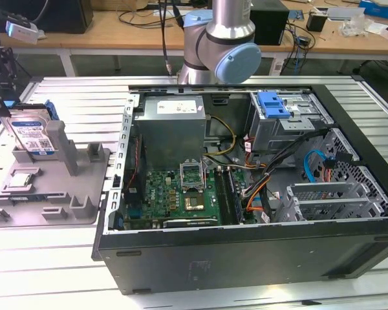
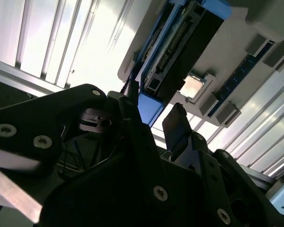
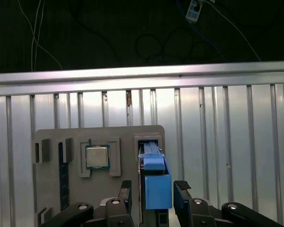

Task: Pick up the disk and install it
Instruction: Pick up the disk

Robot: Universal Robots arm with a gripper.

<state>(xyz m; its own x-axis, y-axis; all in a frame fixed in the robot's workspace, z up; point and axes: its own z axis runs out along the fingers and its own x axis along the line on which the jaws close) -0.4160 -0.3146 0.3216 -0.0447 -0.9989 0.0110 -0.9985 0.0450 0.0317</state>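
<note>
The pincer [image 3: 154, 187] stands apart in the first wrist view, one dark finger [image 3: 125, 190] on each side of the disk [image 3: 157, 189]. One finger is just beside the disk's blue frame and the other is a little off it, so nothing is clamped. The disk sits on edge in a slot of the grey holder [image 3: 109, 135], and a small square chip [image 3: 97, 156] lies flat in a pocket beside it. The holder rests on the ribbed metal table [image 3: 217, 142].

In the second wrist view the pincer [image 2: 154, 116] shows the same stance. Its fingertips [image 2: 176, 122] flank the blue end of the disk [image 2: 177, 61], and the chip [image 2: 195, 85] is near it on the holder [image 2: 236, 42].

In the exterior view the disk [image 1: 32, 132] stands upright in the holder [image 1: 84, 194], near the table [image 1: 52, 271] edge on the exterior view's left. It is well apart from the open computer case [image 1: 246, 258].

I judge the task barely begun. The pincer is lined up around the disk, but gripping, lifting and fitting it into the case are all undone. The arm [image 1: 220, 45] rises behind the case at the table's far edge. The dark hardware just above the disk is probably its wrist end, reached out over the holder.
</note>
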